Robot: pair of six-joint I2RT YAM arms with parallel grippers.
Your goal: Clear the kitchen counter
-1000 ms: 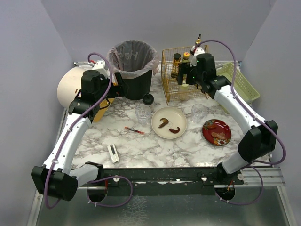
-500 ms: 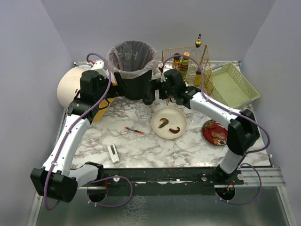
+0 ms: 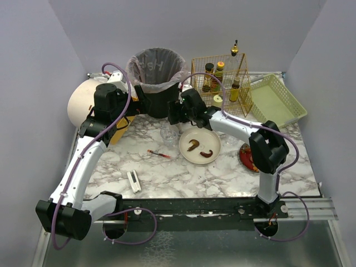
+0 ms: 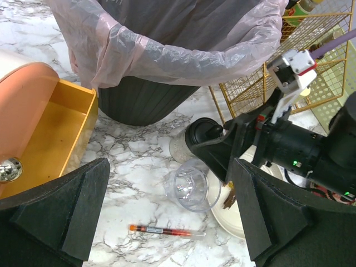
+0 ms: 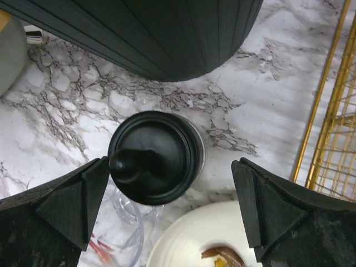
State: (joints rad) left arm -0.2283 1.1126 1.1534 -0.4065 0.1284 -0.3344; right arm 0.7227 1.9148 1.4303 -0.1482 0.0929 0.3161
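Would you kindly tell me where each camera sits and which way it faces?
Top external: above and behind the arms, looking down on the kitchen counter; both show.
Left wrist: on the left arm, facing the trash bin and clear glass; open left claw shows.
Right wrist: looking down on the black-lidded jar; open right claw flanks it.
Both wrist views share jar, glass and bin.

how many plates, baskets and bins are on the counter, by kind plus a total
plates: 2, cream plate and red plate
baskets: 2, gold wire basket and green basket
bins: 1, black bin with a pink liner
total: 5
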